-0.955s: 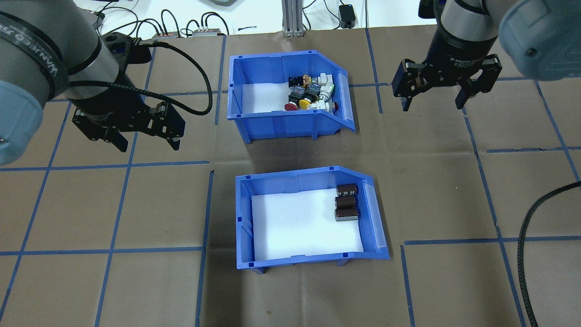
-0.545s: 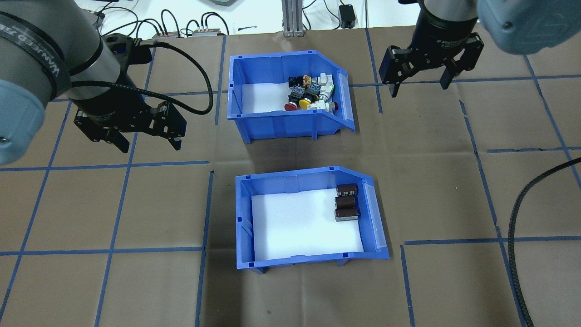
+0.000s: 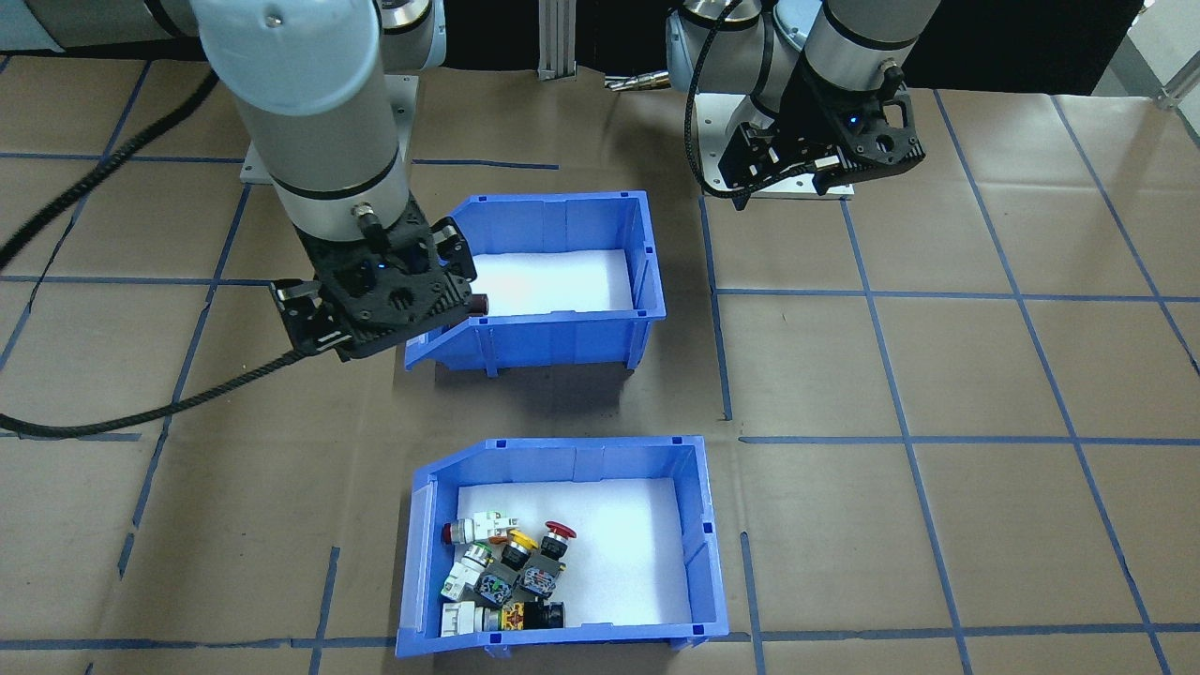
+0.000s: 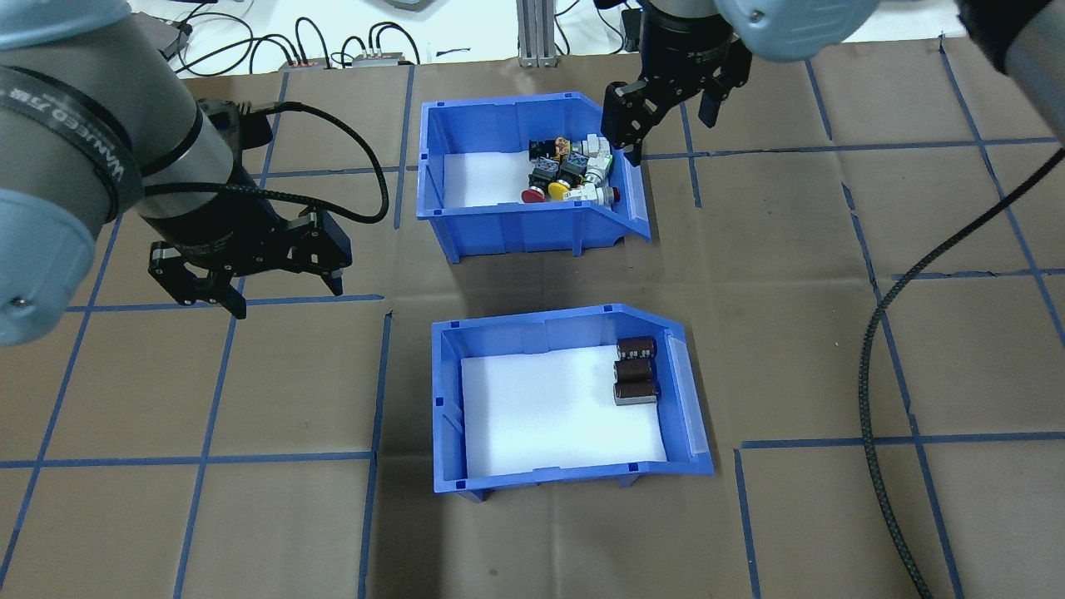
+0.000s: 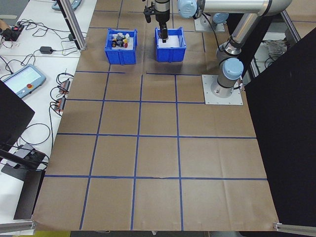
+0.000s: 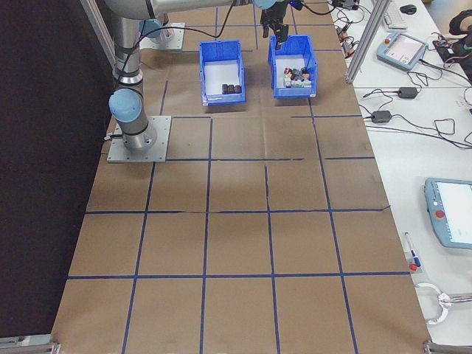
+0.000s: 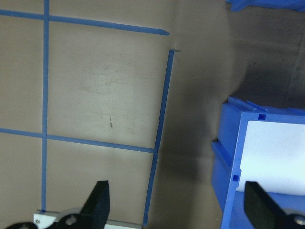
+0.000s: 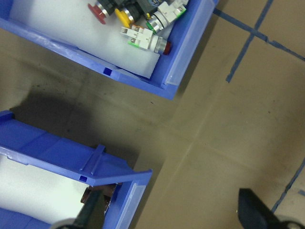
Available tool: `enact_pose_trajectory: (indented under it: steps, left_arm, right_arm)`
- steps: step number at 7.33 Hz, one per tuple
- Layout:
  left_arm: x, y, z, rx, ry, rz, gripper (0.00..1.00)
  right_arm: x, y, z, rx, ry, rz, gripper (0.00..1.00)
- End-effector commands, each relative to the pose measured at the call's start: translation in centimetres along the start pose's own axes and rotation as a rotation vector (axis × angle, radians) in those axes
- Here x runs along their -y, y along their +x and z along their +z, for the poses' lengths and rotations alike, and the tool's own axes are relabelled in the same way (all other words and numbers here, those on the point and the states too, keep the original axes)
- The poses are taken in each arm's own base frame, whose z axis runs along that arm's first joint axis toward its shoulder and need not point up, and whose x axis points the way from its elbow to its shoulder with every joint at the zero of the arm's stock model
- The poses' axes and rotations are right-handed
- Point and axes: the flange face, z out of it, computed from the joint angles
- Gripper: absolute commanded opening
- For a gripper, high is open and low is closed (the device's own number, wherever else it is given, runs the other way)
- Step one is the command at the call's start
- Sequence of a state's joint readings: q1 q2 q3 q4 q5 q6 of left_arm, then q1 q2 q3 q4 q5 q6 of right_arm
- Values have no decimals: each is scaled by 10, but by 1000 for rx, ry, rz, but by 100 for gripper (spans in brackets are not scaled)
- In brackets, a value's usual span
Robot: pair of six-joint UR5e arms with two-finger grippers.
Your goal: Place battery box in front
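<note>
The surface (image 4: 832, 349) is covered in matte brown paper, creased here and there, with blue tape laid in a grid. Two blue bins sit on it, both glossy moulded plastic with a sloped open front and a clear lip strip. The battery box (image 4: 532, 333) is the one nearer the robot, well apart from the switch bin (image 4: 499, 112) beyond it (a strip of bare paper lies between them). Its floor is a flat white sheet, and three dark brown cylinders (image 4: 636, 370) lie side by side against the open front, the lowest one with a silvery end. The switch bin holds a jumble of push-button switches (image 4: 571, 170) with red, yellow and green caps.

The left gripper (image 4: 245, 287) hangs to the left of the battery box, fingers spread wide and holding nothing. The right gripper (image 4: 670, 121) hovers at the switch bin's front corner, fingers likewise parted and empty.
</note>
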State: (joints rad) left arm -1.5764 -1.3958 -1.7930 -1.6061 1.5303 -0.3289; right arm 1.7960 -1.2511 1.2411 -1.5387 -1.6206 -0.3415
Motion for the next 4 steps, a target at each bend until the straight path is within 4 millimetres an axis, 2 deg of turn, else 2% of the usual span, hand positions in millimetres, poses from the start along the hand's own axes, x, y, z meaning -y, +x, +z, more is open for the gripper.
enact_pose_trajectory:
  steps: [1,3,4]
  left_arm:
    - [-53,-5,27,-103,-82,-358,100]
    - [-96,-15,72,-110,-187,-665,100]
    - [-105,-16,76,-110,-207,-779,100]
  right_arm:
    - [44,-39,15,1,2,-291,100]
    - [75,-80,30,-12,13,-576,100]
    - [84,-94,41,-5,2,-676,100]
